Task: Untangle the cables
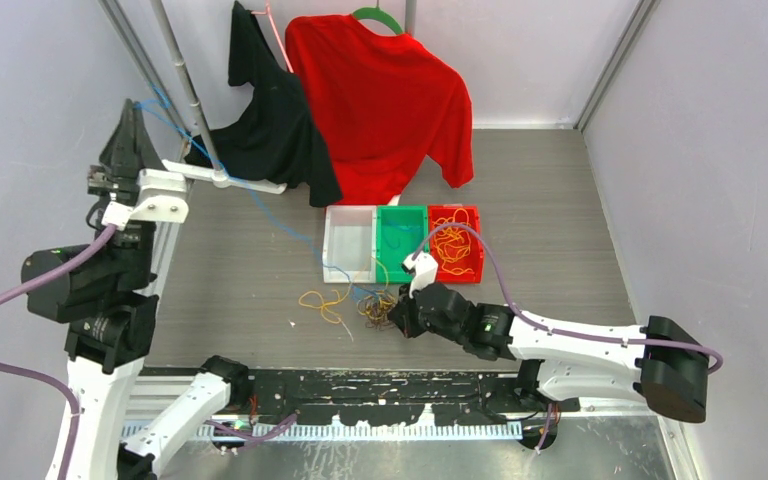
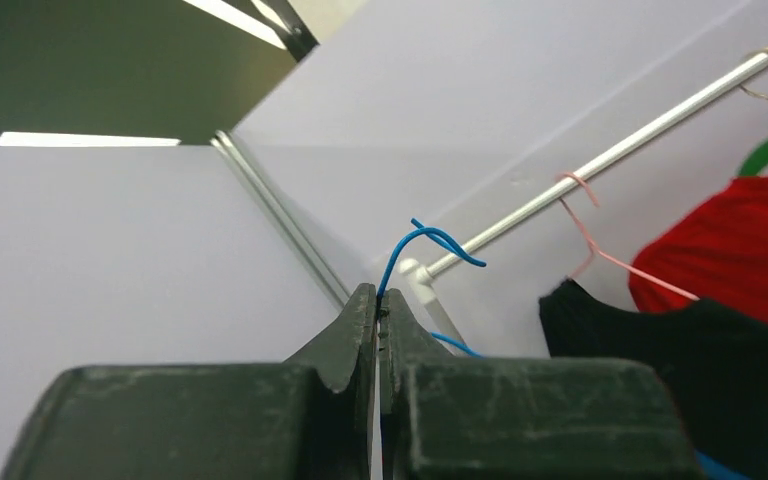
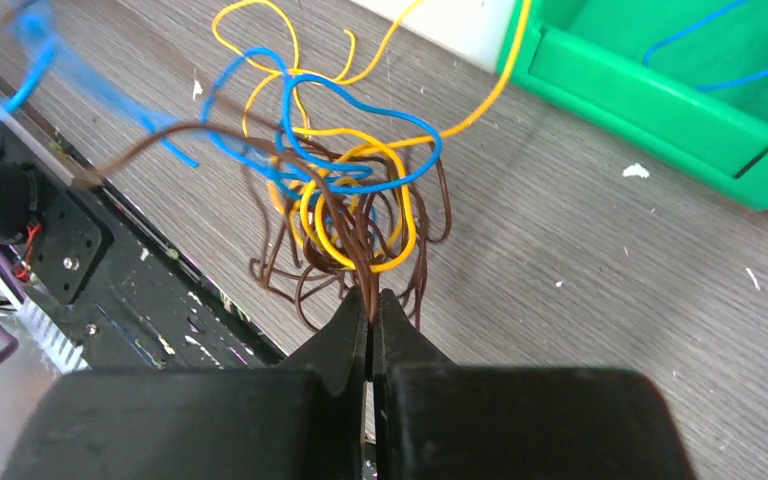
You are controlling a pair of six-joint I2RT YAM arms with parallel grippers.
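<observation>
We hold our left claw (image 2: 377, 300) clamped on the blue cable (image 2: 425, 231), raised well above the desk (image 3: 580, 250), and our right claw (image 3: 371, 300) pinched on a dark brown cable (image 3: 360, 270) at the tangle (image 3: 350, 200) lying there. Pulling further apart could cinch that tangle tighter, or the thin blue cable could slip free.

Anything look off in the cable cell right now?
Blue cable stretches in a long line from the tangle up to the raised left gripper, shut near its end. Right gripper is shut on a brown cable at the tangle. No damage visible.
</observation>
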